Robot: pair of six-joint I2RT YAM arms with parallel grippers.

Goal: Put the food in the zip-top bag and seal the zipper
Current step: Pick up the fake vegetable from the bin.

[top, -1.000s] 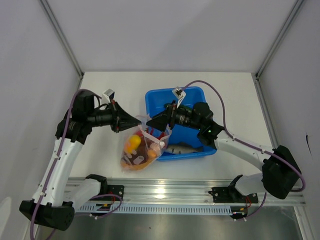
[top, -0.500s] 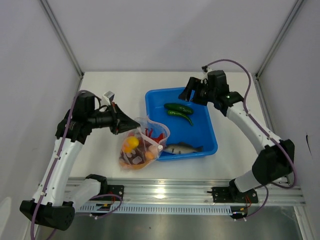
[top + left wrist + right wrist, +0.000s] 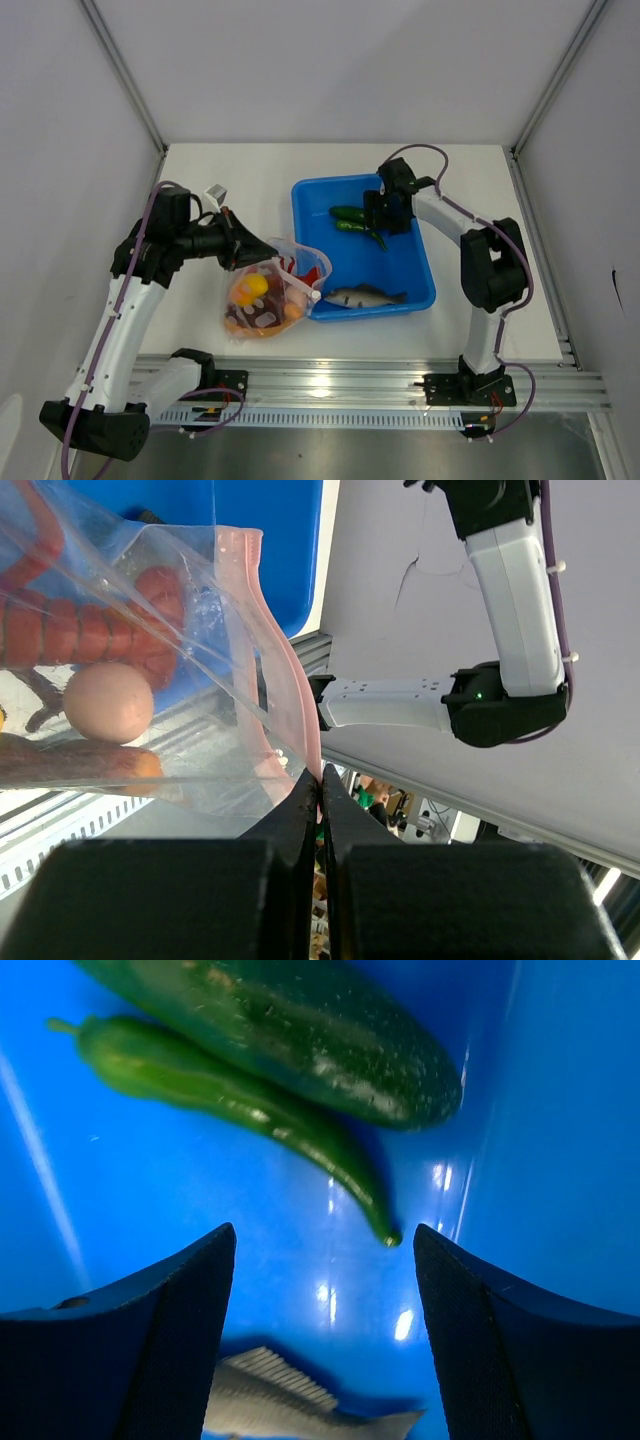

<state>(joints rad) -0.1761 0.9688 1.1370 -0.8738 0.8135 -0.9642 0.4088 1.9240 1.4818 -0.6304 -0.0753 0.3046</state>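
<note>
**Left tool pinching the bag's mouth, right tool open over the tub**

My left tool point(image 3: 320, 782) is clamped shut on the zipper point(image 3: 272, 660), the pink strip along the mouth of the zip-top bag point(image 3: 262, 303). Its jaws are pressed together with only that thin edge between them. The bag hangs from this pinch, out ahead of the tips and down to the table point(image 3: 470, 180), and its far side lies against the near left corner of the blue tub point(image 3: 418, 272).

Through the clear plastic just ahead of this tool I see the pale egg point(image 3: 108, 702), with the red shellfish point(image 3: 85, 630) beyond it. From above, the yellow pepper point(image 3: 253, 285) and the brown steak slab point(image 3: 240, 318) also show inside the bag.

My right tool point(image 3: 322, 1238) stands with its jaws wide apart and nothing between them, pointing down into the tub. Right ahead of its tips lie the green cucumber point(image 3: 310, 1035) and, touching it on the nearer side, a slim green pepper point(image 3: 230, 1090). The pepper's pointed end sits just beyond the gap between my fingers. The grey fish point(image 3: 285, 1400) lies on the tub floor behind the tips, its tail showing low between the two jaws.
</note>
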